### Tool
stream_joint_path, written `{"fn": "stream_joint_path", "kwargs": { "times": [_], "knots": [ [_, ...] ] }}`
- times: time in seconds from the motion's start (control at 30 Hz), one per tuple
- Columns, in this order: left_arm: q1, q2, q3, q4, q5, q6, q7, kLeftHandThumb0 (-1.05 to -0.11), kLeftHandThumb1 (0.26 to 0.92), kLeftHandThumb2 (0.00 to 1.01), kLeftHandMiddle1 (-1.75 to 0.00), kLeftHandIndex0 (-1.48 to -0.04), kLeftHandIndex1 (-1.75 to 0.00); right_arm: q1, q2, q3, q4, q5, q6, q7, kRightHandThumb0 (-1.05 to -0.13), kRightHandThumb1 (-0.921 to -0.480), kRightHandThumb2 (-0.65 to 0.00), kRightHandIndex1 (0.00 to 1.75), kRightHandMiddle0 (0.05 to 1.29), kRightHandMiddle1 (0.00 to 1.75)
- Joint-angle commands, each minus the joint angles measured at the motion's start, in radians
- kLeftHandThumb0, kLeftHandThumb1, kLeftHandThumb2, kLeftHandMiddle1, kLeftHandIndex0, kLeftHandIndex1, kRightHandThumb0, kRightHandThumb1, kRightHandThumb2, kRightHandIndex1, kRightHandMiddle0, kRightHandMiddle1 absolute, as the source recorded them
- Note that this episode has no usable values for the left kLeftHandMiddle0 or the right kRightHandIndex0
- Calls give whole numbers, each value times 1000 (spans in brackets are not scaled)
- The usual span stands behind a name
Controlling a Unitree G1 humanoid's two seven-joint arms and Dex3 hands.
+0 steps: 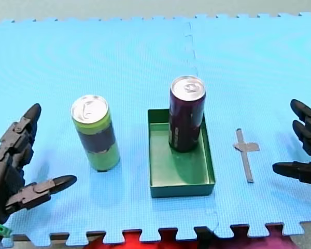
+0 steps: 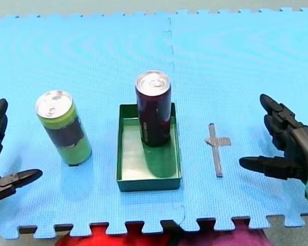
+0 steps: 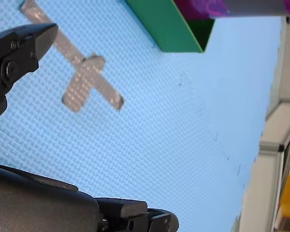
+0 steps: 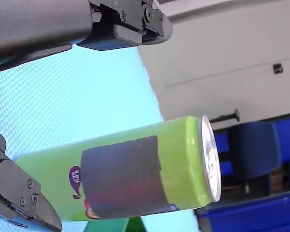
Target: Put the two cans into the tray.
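A dark purple can [image 1: 186, 114] stands upright in the far end of the green tray [image 1: 181, 180]. A lime-green can [image 1: 96, 133] with a dark label band stands upright on the blue mat, left of the tray and apart from it. It also appears in the second wrist view as the green can [image 4: 135, 176]. My left hand [image 1: 26, 163] is at the mat's near left, a short way from the green can, holding nothing. My right hand [image 2: 285, 148] is at the right edge, beyond a tape cross, holding nothing.
A grey tape cross [image 1: 245, 151] is stuck to the mat between the tray and my right hand. The blue foam mat [image 1: 145, 52] has a jigsaw front edge with red and purple surfaces [image 1: 166, 241] below it.
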Motion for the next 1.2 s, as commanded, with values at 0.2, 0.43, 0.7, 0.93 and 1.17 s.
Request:
{"fn": "stream_joint_path", "kwargs": {
  "times": [0.2, 0.43, 0.7, 0.93, 1.17],
  "knots": [
    [17, 26, -57, -63, 39, 83, 94, -992, 607, 9, 0, -162, 0, 4, 7, -11, 17, 13, 1, 8, -792, -703, -7, 17, 141, 3],
    [-7, 18, -77, -55, 18, 144, 112, -999, 611, 4, -1, -147, 0, 11, 11, -19, 17, 24, 11, 24, -834, -717, -6, 11, 143, 1],
    [-52, 9, -86, -13, -1, 210, 117, -988, 605, 0, -6, -140, 0, 25, 11, -23, 16, 26, 1, 28, -875, -732, -6, 8, 146, 1],
    [-109, 3, -70, 64, -69, 234, 29, -977, 593, 0, -14, -138, 0, 35, 10, -25, 13, 28, -12, 33, -909, -749, -7, 4, 148, 1],
    [-137, -12, -58, 92, -106, 267, -19, -933, 573, 0, -26, -137, 0, 41, 8, -30, 18, 30, -23, 40, -933, -770, -9, 4, 151, 1]
  ]
}}
